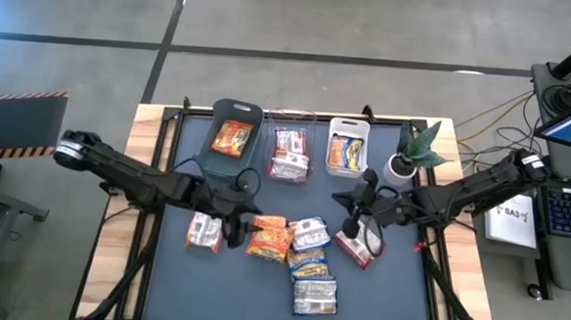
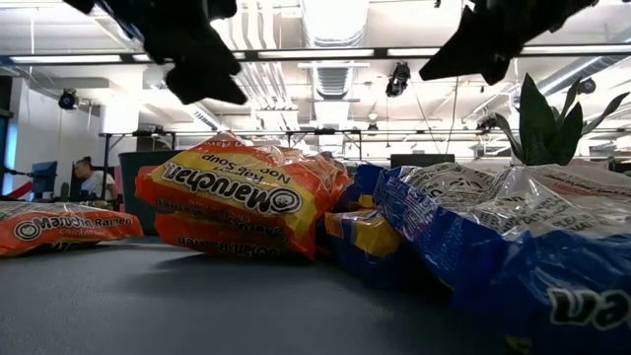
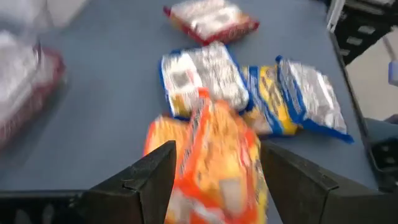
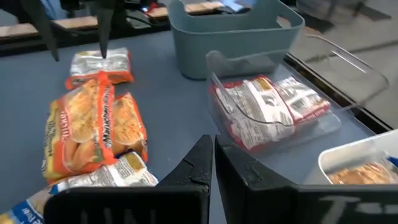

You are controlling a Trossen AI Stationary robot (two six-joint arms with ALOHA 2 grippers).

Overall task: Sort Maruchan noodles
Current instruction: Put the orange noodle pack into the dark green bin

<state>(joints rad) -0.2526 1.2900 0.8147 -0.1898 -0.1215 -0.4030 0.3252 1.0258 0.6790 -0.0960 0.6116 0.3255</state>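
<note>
3 bins [image 1: 289, 152] each hold packets; about 6 packets [image 1: 304, 264] remain on bench. Left tool [image 1: 235, 218] wide over orange packet [image 1: 269, 238]; right tool [image 1: 353, 225] closed, empty.

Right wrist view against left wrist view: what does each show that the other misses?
Only the right wrist view shows the teal bin, the clear bin holding red-and-white packets, a corner of the white bin, and the shut right claw. Only the left wrist view shows all the blue-edged packets on the mat. Both show the open left claw and orange Maruchan packets on the dark mat.
</note>
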